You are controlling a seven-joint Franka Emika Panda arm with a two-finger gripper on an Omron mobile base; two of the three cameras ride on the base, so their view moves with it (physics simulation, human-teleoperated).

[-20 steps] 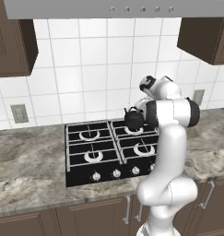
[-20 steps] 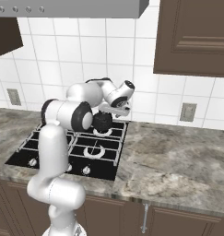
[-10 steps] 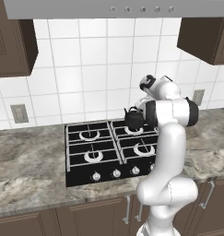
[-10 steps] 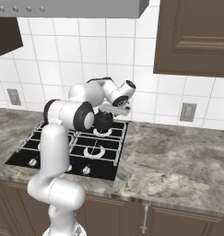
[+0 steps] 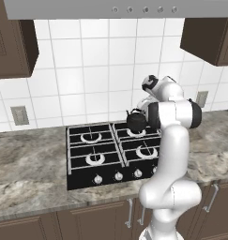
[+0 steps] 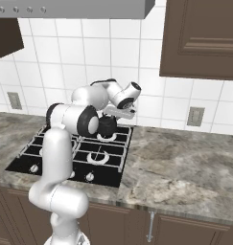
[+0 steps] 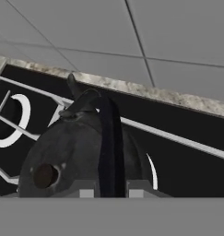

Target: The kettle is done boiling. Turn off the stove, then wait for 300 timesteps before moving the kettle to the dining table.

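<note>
White tile backs a veined marble counter (image 5: 31,164) with brown cabinets below, and the stove (image 5: 94,154) is set into that counter. Its four silver knobs (image 5: 117,176) run along the front edge, at 6 o'clock of the burners. The kettle (image 5: 136,122) sits on the rear burner at roughly 1 o'clock of the cooktop's middle in the left base view, still on the grate rather than lifted, as far as the frames let me judge. That placement fits a pot just off the boil; the dining table is where it must end up.

Reaching over from the front, the gripper (image 7: 111,191) has come down on the kettle's top. In the hand view the thin arched handle (image 7: 109,143) runs straight between the two fingertips (image 7: 85,190), which are pinched onto it; the lid knob (image 7: 45,175) lies at 9 o'clock of the handle and the spout (image 7: 73,86) points to 12 o'clock. Gripping the arch at its crown likely keeps the body hanging level when raised. Whether any water is inside cannot be told, since the lid is on.
</note>
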